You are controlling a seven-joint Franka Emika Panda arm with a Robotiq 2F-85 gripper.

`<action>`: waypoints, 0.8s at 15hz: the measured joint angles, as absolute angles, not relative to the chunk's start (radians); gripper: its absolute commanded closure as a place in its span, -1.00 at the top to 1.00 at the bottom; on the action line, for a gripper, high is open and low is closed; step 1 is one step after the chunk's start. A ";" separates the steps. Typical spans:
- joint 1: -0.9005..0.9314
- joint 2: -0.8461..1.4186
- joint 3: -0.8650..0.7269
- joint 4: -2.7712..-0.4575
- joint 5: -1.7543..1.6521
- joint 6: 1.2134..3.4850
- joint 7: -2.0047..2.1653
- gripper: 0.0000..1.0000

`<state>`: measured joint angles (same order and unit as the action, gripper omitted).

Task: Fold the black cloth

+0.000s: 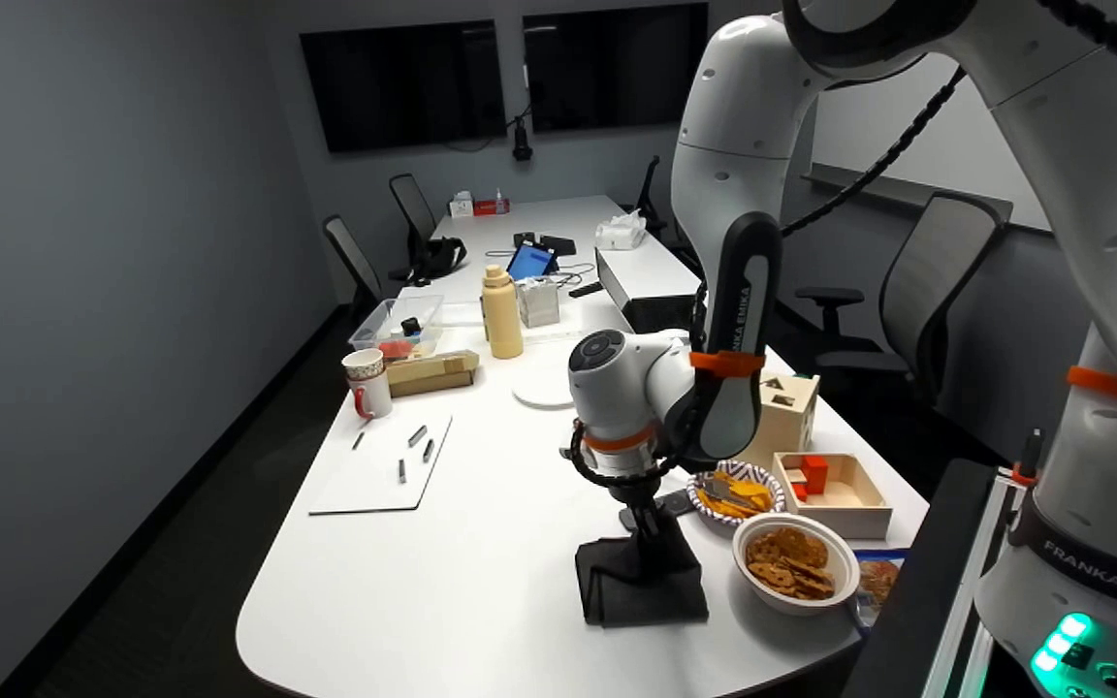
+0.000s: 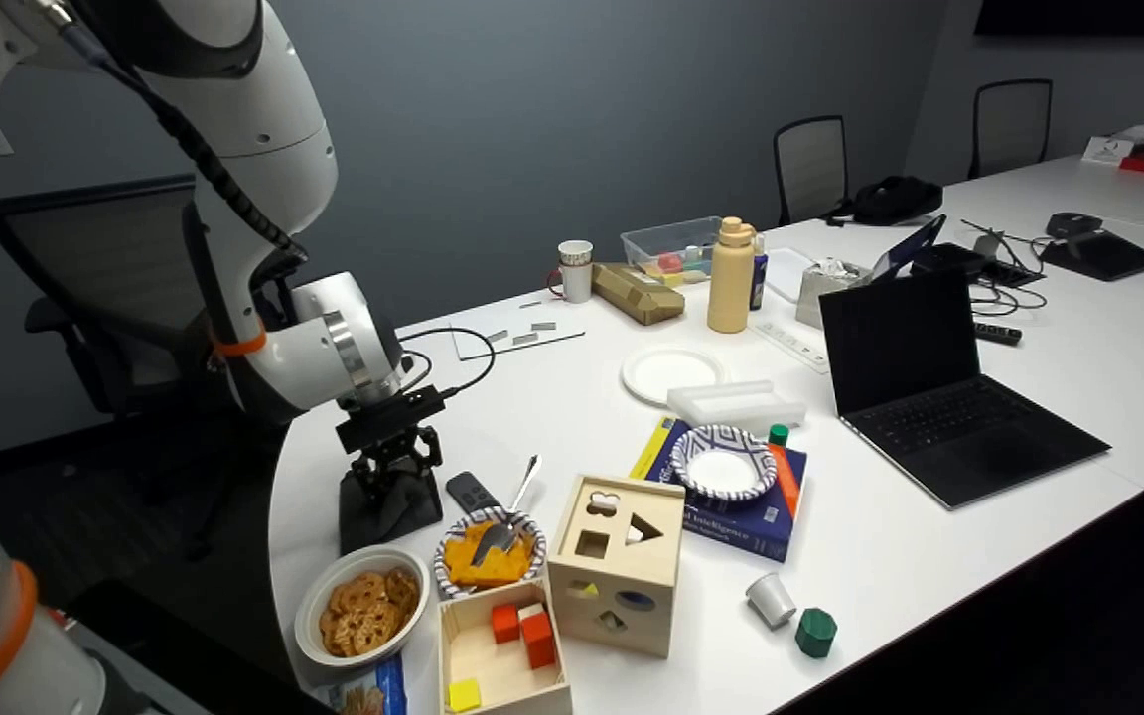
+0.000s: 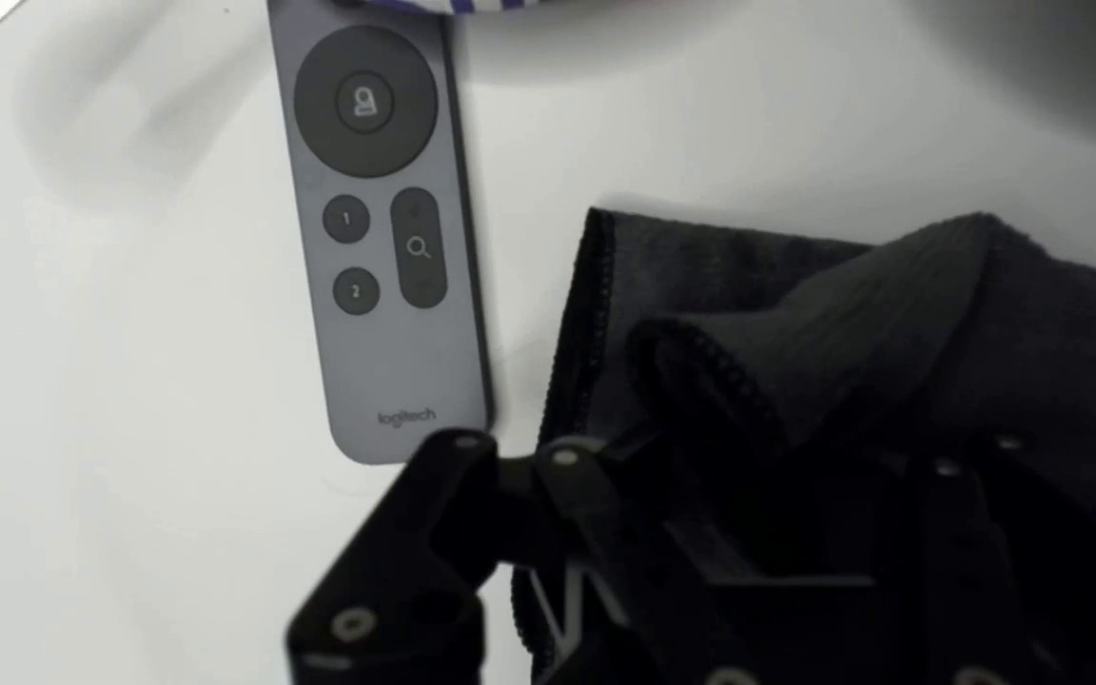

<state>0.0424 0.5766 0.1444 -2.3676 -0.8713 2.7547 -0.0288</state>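
Observation:
The black cloth (image 1: 644, 599) lies folded into a small dark patch on the white table near its front edge. It also shows in an exterior view (image 2: 361, 521) and in the wrist view (image 3: 1071, 352). A raised flap of it curls up, with its stitched edge facing my gripper (image 3: 757, 461). My gripper points down right over the cloth, also seen in both exterior views (image 1: 653, 528) (image 2: 393, 482). Its fingers are shut on the raised fold. The fingertips are dark against the cloth and largely hidden.
A grey remote (image 3: 391, 314) lies close beside the cloth. A bowl of pretzels (image 1: 783, 603), a patterned plate with orange food (image 2: 441, 566) and a wooden tray (image 2: 512, 685) stand nearby. A wooden shape box (image 2: 612, 621) is behind them. A whiteboard sheet (image 1: 374, 490) lies farther off.

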 measured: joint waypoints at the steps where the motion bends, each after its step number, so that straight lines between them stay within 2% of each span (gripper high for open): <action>1: 0.050 0.586 0.132 -2.361 -0.863 2.755 -0.036 -0.45; 10: 0.114 0.608 0.078 -2.325 -0.804 2.751 -0.041 0.91; 12: 0.129 0.607 0.076 -2.322 -0.798 2.751 -0.041 1.00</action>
<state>0.1290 0.6072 0.0757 -2.3221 -0.7976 2.7511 -0.0407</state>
